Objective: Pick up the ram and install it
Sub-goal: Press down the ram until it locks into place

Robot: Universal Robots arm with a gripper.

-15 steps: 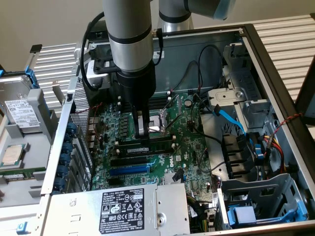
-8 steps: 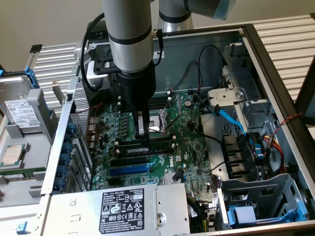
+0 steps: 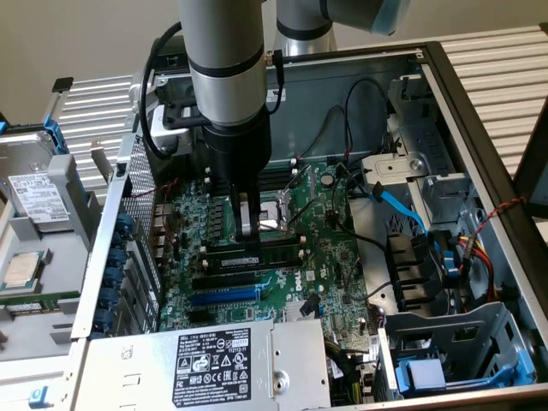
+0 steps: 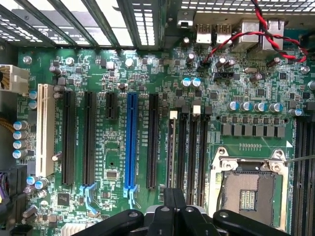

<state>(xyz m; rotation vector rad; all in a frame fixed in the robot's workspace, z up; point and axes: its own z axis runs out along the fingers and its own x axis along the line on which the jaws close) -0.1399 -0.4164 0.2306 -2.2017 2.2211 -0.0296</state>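
The shut gripper (image 4: pixel 174 206) stands over the ram (image 4: pixel 172 147) seated edge-on just beside the empty black slots (image 4: pixel 192 152), near the blue slot (image 4: pixel 131 142).

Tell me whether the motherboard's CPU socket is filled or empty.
Empty: the CPU socket shows its bare contact field inside the metal frame, with no processor or cooler seated over it.

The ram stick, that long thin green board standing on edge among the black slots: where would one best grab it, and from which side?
Probably best: take the long thin green ram stick at the middle of its upper long edge, pinching its two flat faces, coming straight down from above. It stands on edge, and long black memory slots crowd its side. The gripper is shut there.
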